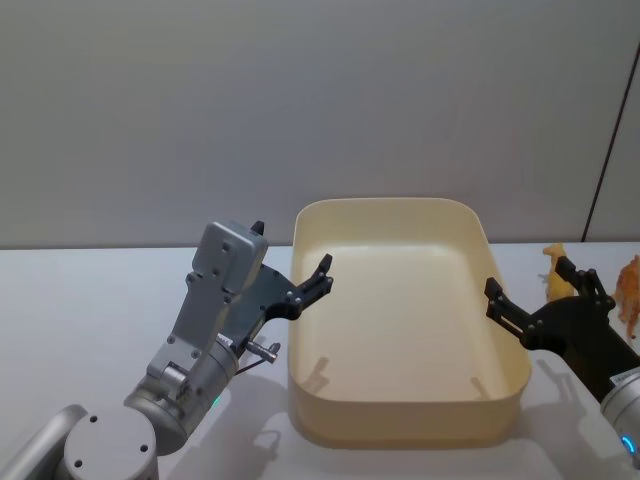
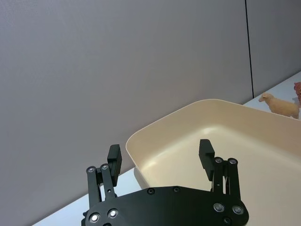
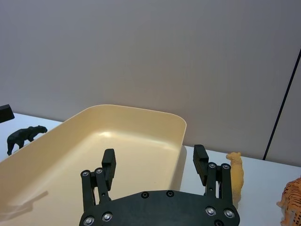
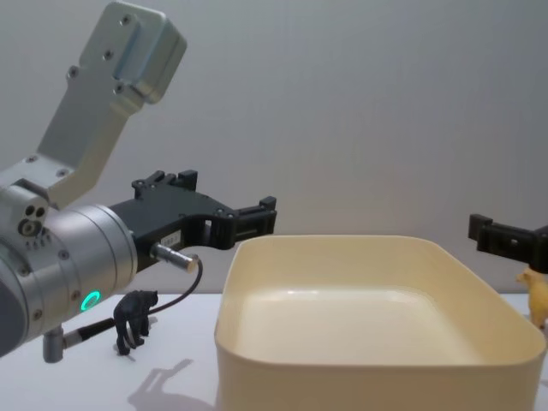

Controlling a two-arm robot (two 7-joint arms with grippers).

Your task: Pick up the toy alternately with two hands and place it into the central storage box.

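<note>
Left pincer wide open, empty, near the left rim of cream storage box, right pincer open too (nothing held) near right rim, black toy panther on bench.

Your left gripper, long, black and flat-jawed, has its jaws spread wide with nothing between them. It sits on the left silver cylindrical arm, which reaches forward and inward from your lower left with its green ring lit. Your right gripper, of the same build, is also spread and empty. The right silver arm comes in from the lower right and points forward and inward.
</note>
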